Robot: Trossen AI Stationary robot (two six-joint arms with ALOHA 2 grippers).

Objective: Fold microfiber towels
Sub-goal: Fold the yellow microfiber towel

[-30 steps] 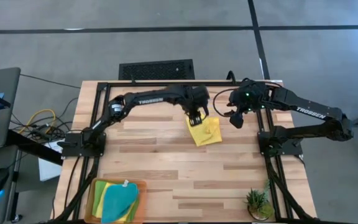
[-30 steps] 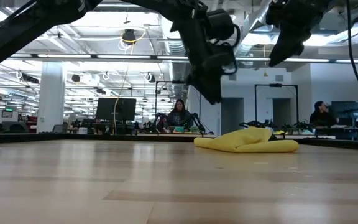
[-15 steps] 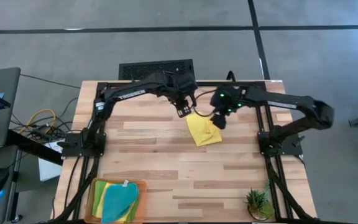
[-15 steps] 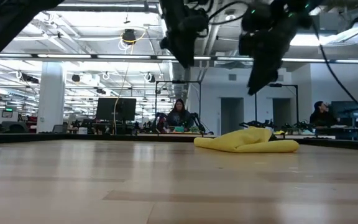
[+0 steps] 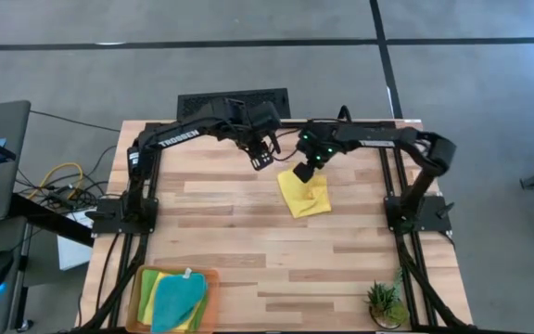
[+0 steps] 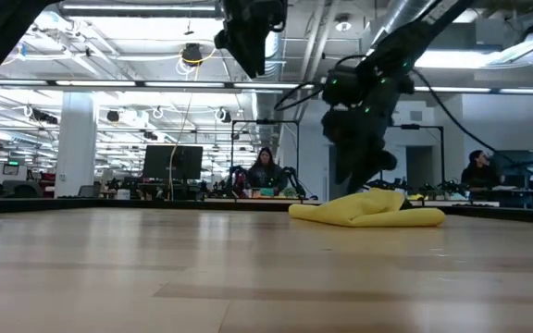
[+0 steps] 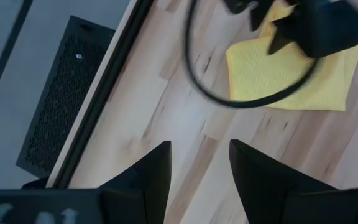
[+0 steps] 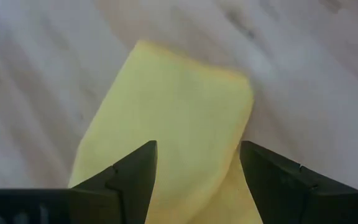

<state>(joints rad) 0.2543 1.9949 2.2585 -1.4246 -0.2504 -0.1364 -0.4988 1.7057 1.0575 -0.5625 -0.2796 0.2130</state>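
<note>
Yellow towel [image 5: 306, 196] on table [image 5: 248, 232], right gripper [image 5: 302, 173] spread above

In your high view, one towel [image 5: 306, 196] lies on the table [image 5: 248, 232] just right of centre. The right gripper [image 5: 302, 173] hangs over its upper edge, the left gripper [image 5: 261, 159] just left of it. Lower left, a tray [image 5: 213, 278] holds the other towels [image 5: 176, 299]; a plant [image 5: 385, 301] sits lower right.
</note>
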